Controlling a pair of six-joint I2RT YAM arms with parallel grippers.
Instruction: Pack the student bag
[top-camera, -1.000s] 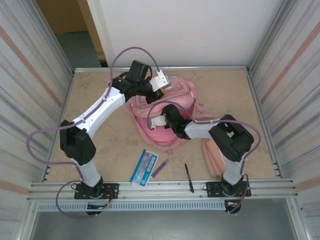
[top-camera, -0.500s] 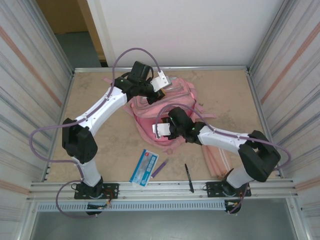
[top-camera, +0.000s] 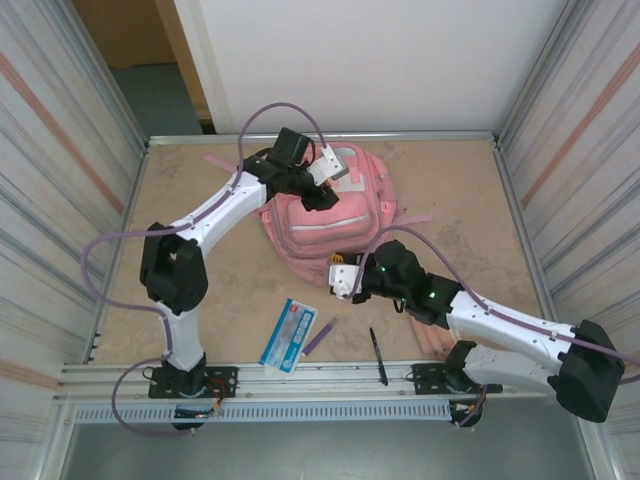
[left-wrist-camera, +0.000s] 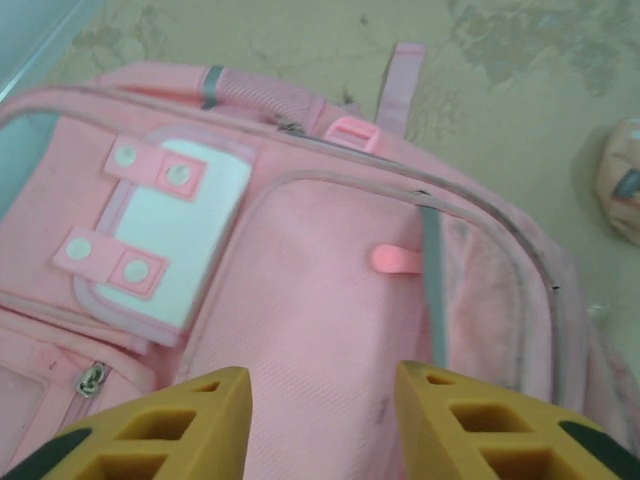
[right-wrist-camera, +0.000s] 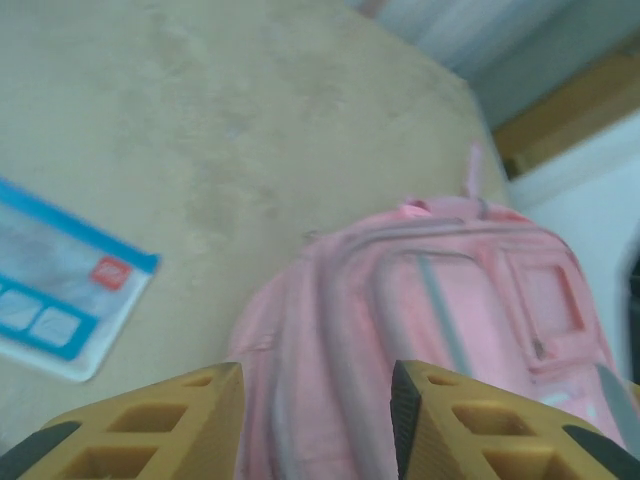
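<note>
Right arm has swung out of its folded stance and now lies stretched low across the near right of the beige mottled counter (top-camera: 200, 200). Its right hand (top-camera: 338, 282) sits just off the near edge of the large pink fabric backpack (top-camera: 325, 215). The backpack, bunched up a second ago, now lies flat at mid-counter towards the far side.

Left arm reaches far and inward, elbow bent. The left hand (top-camera: 335, 165) hangs over the backpack's far end, near the white patch with pink snap tabs (left-wrist-camera: 170, 240).

Left wrist view: the left hand (left-wrist-camera: 318, 385) has its yellow fingers (left-wrist-camera: 215, 420) parted with nothing between them, pink fabric below.

Right wrist view: the right hand (right-wrist-camera: 315, 390) is likewise spread and empty, with the backpack (right-wrist-camera: 420, 300) ahead and blurred.

Flat blue-and-white packet (top-camera: 288, 335), slim purple pen (top-camera: 320, 337) and black pen (top-camera: 377, 355) lie near the front edge.

A pale pink item (top-camera: 432, 338) is mostly covered by the right forearm, and I cannot tell what it is. A peach shape (left-wrist-camera: 620, 195) is cut off at the left wrist view's edge.
</note>
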